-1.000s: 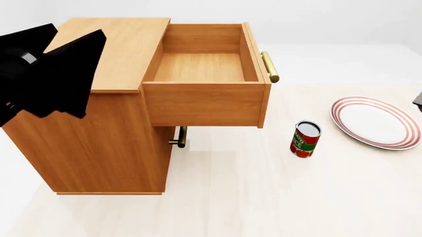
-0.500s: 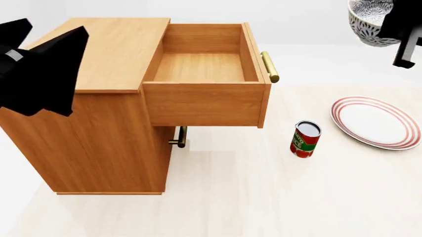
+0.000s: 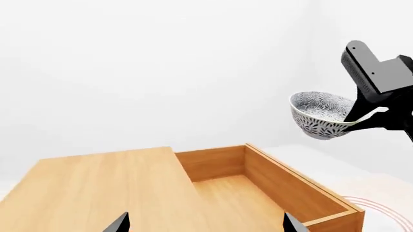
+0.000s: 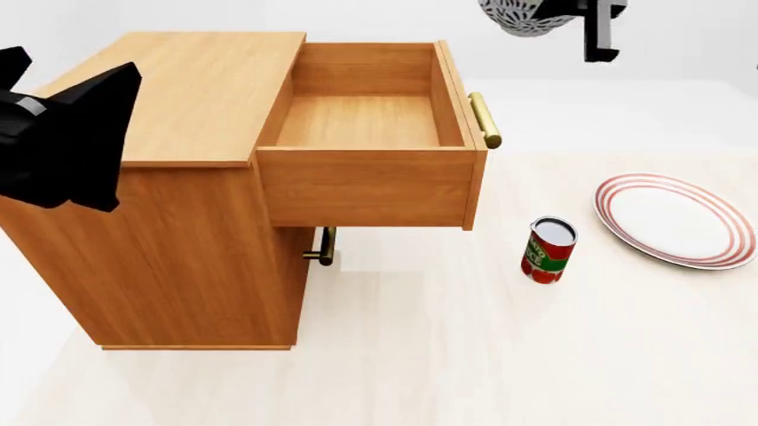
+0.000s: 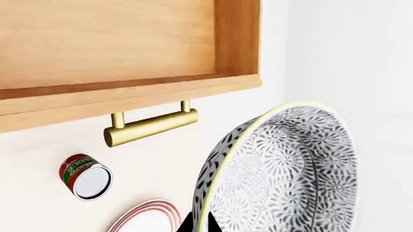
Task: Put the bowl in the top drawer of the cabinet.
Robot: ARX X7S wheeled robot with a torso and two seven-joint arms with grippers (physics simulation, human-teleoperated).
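The speckled blue-grey bowl [image 4: 519, 14] hangs high in the air, beyond the back right of the open top drawer [image 4: 367, 186]. My right gripper [image 4: 583, 19] is shut on its rim. In the right wrist view the bowl [image 5: 290, 169] is tilted on edge, with the gripper [image 5: 205, 225] pinching the yellowish rim. The drawer [image 5: 116, 43] and its brass handle [image 5: 152, 126] lie below. The drawer box stands pulled out of the orange-brown cabinet [image 4: 201, 89], and its inside is bare wood. My left gripper [image 4: 101, 133] hovers open at the cabinet's left side. Its fingertips [image 3: 120, 225] show above the cabinet top [image 3: 103, 188].
A red-labelled can [image 4: 548, 250] stands on the pale floor to the right of the drawer front. A flat red-ringed plate [image 4: 675, 219] lies further right. A smaller brass handle [image 4: 322, 247] sticks out below the drawer.
The right arm has come into the head view carrying the bowl and has moved left along the top. The left gripper has drifted left and slightly down.
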